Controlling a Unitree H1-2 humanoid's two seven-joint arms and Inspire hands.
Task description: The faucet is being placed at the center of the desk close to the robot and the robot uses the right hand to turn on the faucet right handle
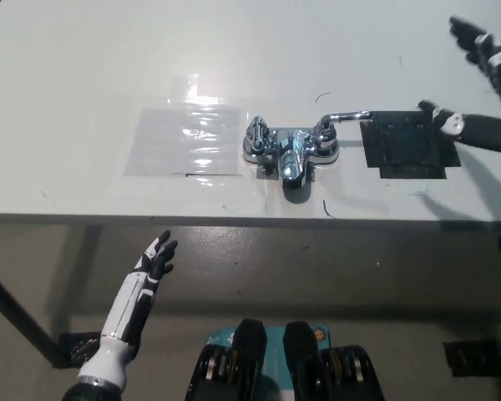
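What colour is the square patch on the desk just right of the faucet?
Black; the square patch shows best in the head view.

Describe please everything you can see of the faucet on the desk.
The faucet is shiny chrome metal: a wide base, a short spout pointing toward the robot, and two handles. Its right handle is a long lever pointing to the robot's right, its tip near a black patch. The left handle looks shorter. It stands upright on the white desk near the front edge. No hand touches it; the open right hand is apart from the lever.
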